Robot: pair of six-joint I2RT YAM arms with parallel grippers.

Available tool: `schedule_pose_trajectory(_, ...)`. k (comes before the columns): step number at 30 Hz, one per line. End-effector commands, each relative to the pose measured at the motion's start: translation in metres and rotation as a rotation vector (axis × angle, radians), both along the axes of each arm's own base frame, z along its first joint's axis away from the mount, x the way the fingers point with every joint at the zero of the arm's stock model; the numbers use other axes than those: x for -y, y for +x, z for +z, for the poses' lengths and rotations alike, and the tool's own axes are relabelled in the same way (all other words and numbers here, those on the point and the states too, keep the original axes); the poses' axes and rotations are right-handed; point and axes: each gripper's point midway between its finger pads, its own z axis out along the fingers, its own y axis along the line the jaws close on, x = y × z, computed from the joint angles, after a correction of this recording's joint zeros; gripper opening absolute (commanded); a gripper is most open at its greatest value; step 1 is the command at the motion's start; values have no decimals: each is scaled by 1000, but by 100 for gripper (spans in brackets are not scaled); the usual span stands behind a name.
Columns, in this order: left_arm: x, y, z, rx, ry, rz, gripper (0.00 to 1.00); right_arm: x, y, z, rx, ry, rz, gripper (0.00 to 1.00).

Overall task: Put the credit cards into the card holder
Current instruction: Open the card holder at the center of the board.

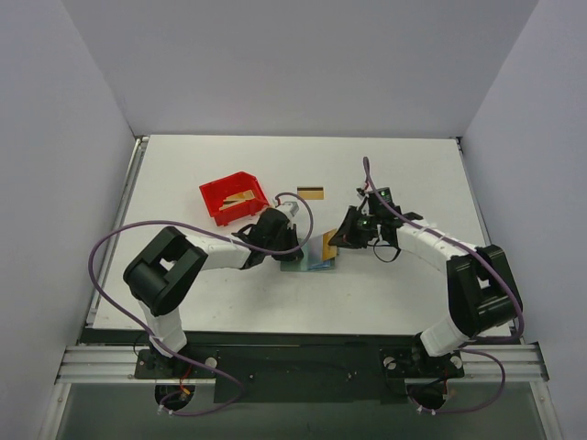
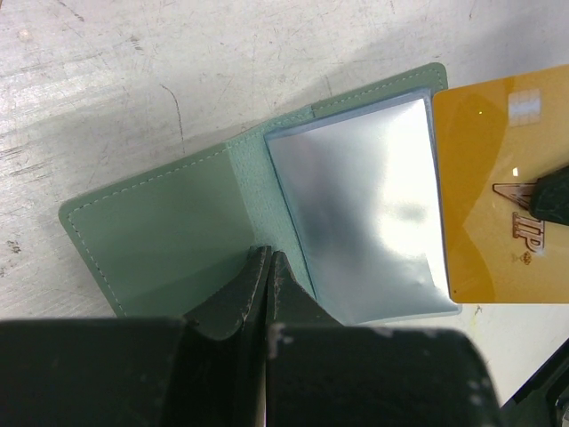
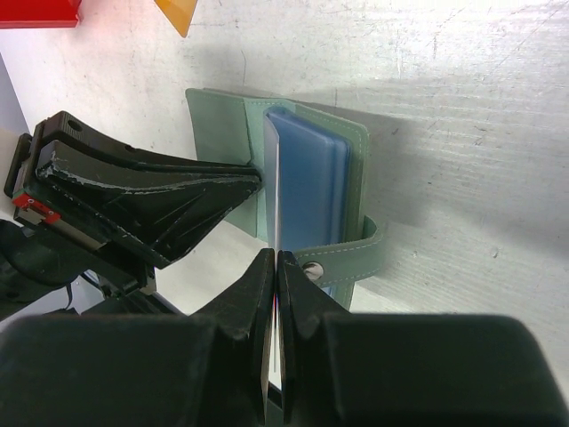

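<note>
From above, the card holder (image 1: 312,259) lies open on the tabletop (image 1: 413,302) between the arms. The left pincer (image 1: 275,231) bears on its left side, likely to pin it flat. The right pincer (image 1: 347,234), closed on a credit card (image 1: 329,244), holds it at the holder's right edge. More cards sit in the red bin (image 1: 213,194). The left wrist view shows that pincer's jaws pressed together at the fold; whether they nip any material I cannot tell. The gold card meets the right edge of the clear pockets (image 2: 356,205), apparently lined up to slide in. The right wrist view shows the card edge-on between tight jaws, aimed at the pocket stack, with the snap tab (image 3: 356,258) just beside.
</note>
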Motion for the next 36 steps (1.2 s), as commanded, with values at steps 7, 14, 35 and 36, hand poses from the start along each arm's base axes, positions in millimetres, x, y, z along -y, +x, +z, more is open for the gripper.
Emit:
schedule_pose_trajectory(7, -2, -4, -17, -34, 46, -15, 0, 9, -5, 10, 29, -10, -7, 0)
schedule_pose_trajectory(14, -2, -5, -18, -38, 46, -18, 0, 12, -6, 9, 28, -14, -13, 0)
schedule_pose_trajectory(35, -2, -5, -16, -36, 45, -24, 0, -20, 9, 1, 12, 11, 49, 0)
schedule_pose_trajectory(36, -2, -5, -17, -38, 45, -24, 0, -24, 9, 1, 12, 15, 54, 0)
